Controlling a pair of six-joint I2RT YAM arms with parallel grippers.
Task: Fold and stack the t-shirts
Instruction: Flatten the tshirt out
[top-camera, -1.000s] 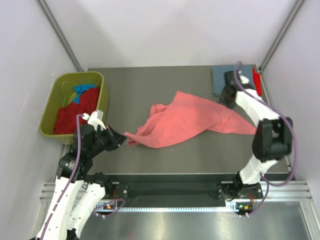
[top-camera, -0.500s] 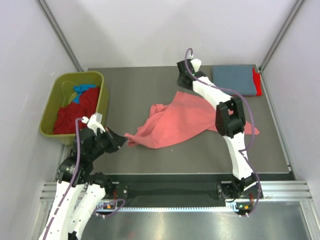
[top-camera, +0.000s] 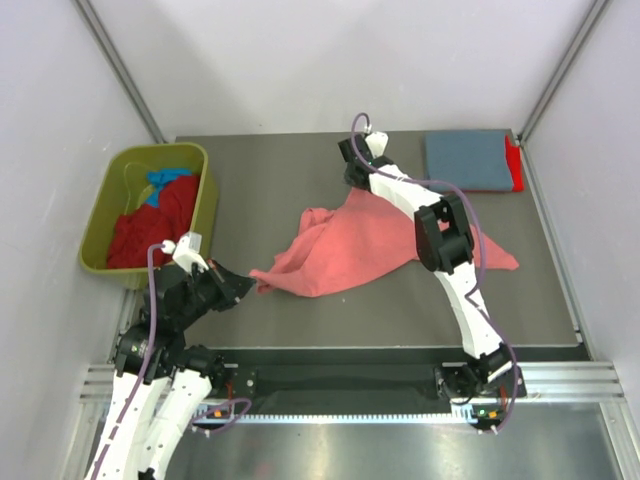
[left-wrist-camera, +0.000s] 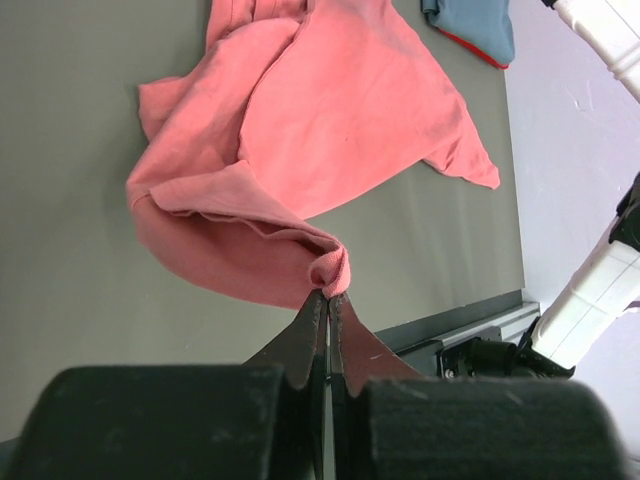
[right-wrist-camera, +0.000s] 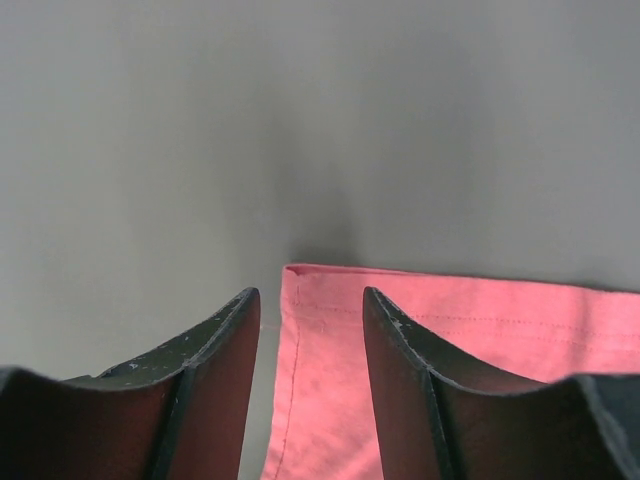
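Observation:
A large salmon-pink t-shirt lies crumpled across the middle of the table. My left gripper is shut on its near-left corner, and the left wrist view shows the cloth pinched at the tips of that gripper. My right gripper hovers at the shirt's far corner. It is open, with its jaws on either side of the hemmed corner and nothing gripped. A folded grey-blue t-shirt rests on a red one at the back right.
An olive-green bin stands at the left edge, holding dark red and bright blue t-shirts. Grey walls close in on both sides. The right arm stretches over the pink shirt's right half.
The right arm has swung left from the folded stack at the back right to the pink shirt's far corner. The left gripper stays shut on the near corner, barely shifted.

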